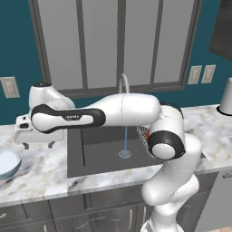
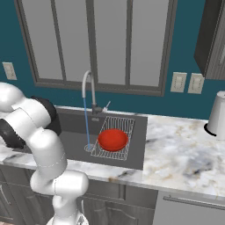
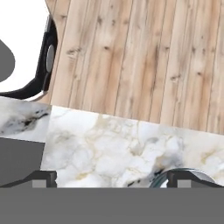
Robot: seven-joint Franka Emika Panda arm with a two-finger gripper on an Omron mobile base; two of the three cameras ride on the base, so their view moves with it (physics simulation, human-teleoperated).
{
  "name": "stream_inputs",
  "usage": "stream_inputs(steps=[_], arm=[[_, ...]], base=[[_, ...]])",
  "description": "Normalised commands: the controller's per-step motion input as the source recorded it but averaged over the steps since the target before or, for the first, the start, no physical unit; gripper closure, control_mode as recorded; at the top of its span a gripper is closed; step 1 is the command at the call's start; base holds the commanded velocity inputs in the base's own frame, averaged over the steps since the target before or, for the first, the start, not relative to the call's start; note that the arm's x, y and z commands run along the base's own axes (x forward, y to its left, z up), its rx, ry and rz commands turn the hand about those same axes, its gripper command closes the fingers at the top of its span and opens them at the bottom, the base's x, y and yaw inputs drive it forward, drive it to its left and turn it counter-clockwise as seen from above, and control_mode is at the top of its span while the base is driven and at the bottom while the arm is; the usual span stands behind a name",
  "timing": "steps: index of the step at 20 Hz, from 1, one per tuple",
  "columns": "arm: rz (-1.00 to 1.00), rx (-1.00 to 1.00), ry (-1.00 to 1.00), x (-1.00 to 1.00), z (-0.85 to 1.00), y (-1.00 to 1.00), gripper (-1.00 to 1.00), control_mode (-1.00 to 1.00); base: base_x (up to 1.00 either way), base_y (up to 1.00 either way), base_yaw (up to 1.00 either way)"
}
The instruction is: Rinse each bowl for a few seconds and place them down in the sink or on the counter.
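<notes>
A: Gripper point(image 3: 112, 178) state?
B: Fingers point(image 3: 43, 178) spread wide, nothing between them, above the marble counter point(image 3: 109, 144) left of the sink point(image 1: 97, 154).
A: Bowls?
B: Blue-grey bowl point(image 1: 8, 164) just left of the gripper on the counter. Red bowl point(image 2: 113, 139) well off to its right, on the wire rack point(image 2: 115, 137) in the sink, beside the running tap point(image 2: 88, 90).

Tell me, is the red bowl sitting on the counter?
No, the red bowl lies on the wire rack inside the sink.
</notes>
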Motion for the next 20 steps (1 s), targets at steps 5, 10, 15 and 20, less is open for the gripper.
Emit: stream_inputs(steps=[5,10,15,20], arm=[[0.00,0.00,-0.05,0.00,-0.13,0.25,-1.00,-1.00],[0.00,0.00,-0.08,0.00,-0.04,0.20,-1.00,-1.00],[0.00,0.00,-0.05,0.00,-0.11,0.09,-1.00,-1.00],[-0.02,0.00,-0.01,0.00,-0.08,0.00,-1.00,-1.00]], base=[[0.00,0.00,0.00],[0.00,0.00,0.00],[0.00,0.00,0.00],[0.00,0.00,0.00]])
